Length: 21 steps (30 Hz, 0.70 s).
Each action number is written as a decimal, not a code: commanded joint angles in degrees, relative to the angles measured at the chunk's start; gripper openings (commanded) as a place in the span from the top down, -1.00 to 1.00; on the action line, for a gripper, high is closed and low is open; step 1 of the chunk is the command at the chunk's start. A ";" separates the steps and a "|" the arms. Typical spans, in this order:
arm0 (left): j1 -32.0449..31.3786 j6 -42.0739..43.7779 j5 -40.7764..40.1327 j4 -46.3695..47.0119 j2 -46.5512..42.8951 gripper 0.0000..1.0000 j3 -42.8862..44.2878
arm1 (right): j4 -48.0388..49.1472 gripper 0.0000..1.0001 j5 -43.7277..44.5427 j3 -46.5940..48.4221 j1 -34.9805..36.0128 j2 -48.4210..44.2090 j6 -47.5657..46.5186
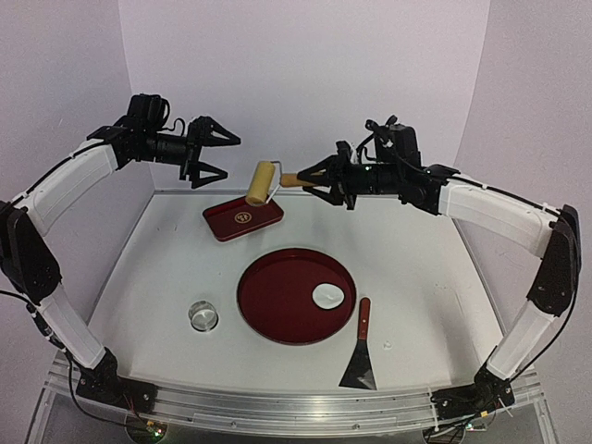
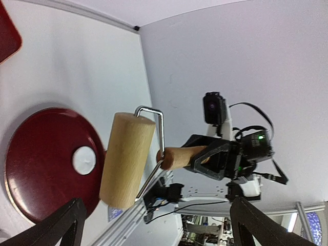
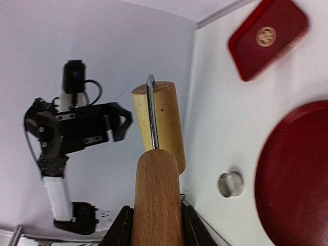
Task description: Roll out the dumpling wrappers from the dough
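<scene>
Holding the rolling pin [image 1: 262, 183] in the air over the back of the counter [image 1: 416, 268]: right pincer [image 1: 321, 181] clamped on the wooden handle, drum end toward the left arm. Left pincer [image 1: 222, 159] jaws wide apart, nothing between them, near the drum but not touching it.

Dough [image 1: 327, 295]: one small white roundish piece on the right side of the round red tray [image 1: 268, 314], well apart from the pin. How flat it lies cannot be told from these views. No other white piece in view.

Ring cutter [image 1: 203, 315] on the counter left of the round tray, well apart from the dough. Scraper [image 1: 361, 356] just right of the tray. Rectangular red tray [image 1: 242, 217] at the back, under the pin.

Judgement: early stage. Tool is in hand, and the pin has not yet met the dough. Left to do: lower the pin onto the tray, roll the piece thin, press out rounds with the cutter, probably lift them with the scraper.
</scene>
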 commanded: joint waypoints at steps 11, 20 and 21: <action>-10.14 19.59 -29.43 -14.70 8.51 -0.79 -8.07 | -46.67 1.00 14.83 9.25 -0.30 -2.72 -17.94; -12.29 19.43 -33.36 -13.62 15.15 -0.61 -9.87 | -50.48 1.00 14.45 11.73 -0.29 2.12 -19.44; -12.44 19.71 -32.98 -13.43 15.62 -0.59 -10.00 | -51.11 1.00 14.99 11.96 -0.29 2.73 -19.76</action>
